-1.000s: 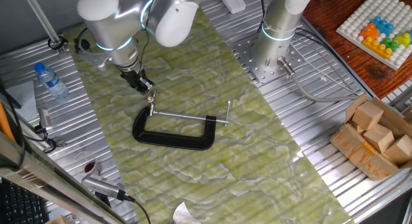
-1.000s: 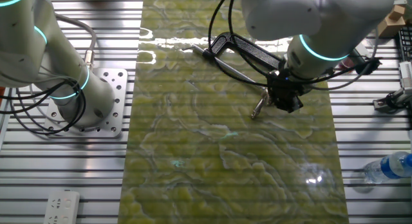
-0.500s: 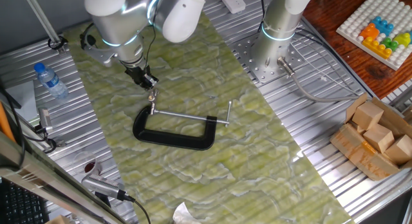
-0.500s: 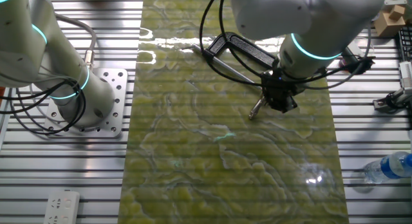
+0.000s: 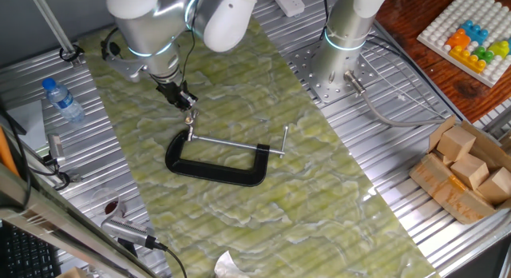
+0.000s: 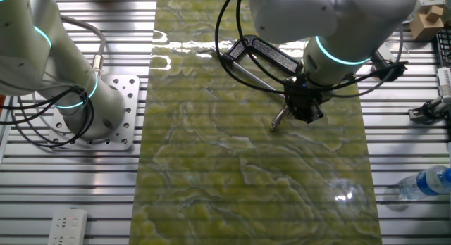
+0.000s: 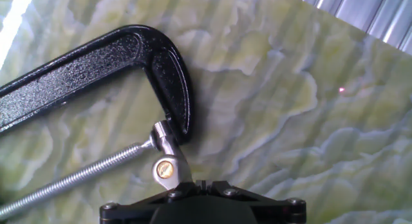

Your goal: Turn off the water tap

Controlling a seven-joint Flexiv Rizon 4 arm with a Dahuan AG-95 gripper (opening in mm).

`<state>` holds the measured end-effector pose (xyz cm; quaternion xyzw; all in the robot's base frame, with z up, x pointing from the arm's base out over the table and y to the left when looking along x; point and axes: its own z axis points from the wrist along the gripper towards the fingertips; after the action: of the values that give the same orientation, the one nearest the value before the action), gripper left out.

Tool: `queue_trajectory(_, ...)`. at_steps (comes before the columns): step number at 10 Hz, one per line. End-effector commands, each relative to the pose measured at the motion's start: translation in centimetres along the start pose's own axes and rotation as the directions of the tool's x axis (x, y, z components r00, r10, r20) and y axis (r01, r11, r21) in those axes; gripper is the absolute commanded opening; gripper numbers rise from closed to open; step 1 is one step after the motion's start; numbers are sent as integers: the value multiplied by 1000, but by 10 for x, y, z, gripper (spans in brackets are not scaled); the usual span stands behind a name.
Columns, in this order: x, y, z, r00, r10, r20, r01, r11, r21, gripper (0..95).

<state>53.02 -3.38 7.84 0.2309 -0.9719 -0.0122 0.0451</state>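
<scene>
One black C-shaped clamp, standing in for the water tap (image 5: 215,160), lies flat near the middle of a green marbled mat (image 5: 319,190). Its silver threaded rod spans the open side, with a crossbar at one end. The gripper (image 5: 185,105) hangs just above the other end, by the small winged silver piece (image 7: 165,161). Compared with a second ago, the arm has drawn slightly back and up from that end, so a turn may just have finished, though this is only a judgement. The fingers are closed. The mat covers a ribbed metal table (image 5: 415,230). A water bottle (image 5: 62,99), wooden blocks (image 5: 469,168) and a coloured peg board (image 5: 471,30) sit around the edges.
</scene>
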Motion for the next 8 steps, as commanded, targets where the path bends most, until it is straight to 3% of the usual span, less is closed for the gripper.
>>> queue_trajectory(1,-8,6,-24,999,39,-13,-39,999,-18,0)
queue_trajectory(3,-11,21,-39,997,72,-13,-72,997,-17,0)
queue_trajectory(5,-12,56,-61,992,127,-15,-127,992,-12,0)
queue_trajectory(8,-15,96,-74,980,201,-6,-201,980,-9,0)
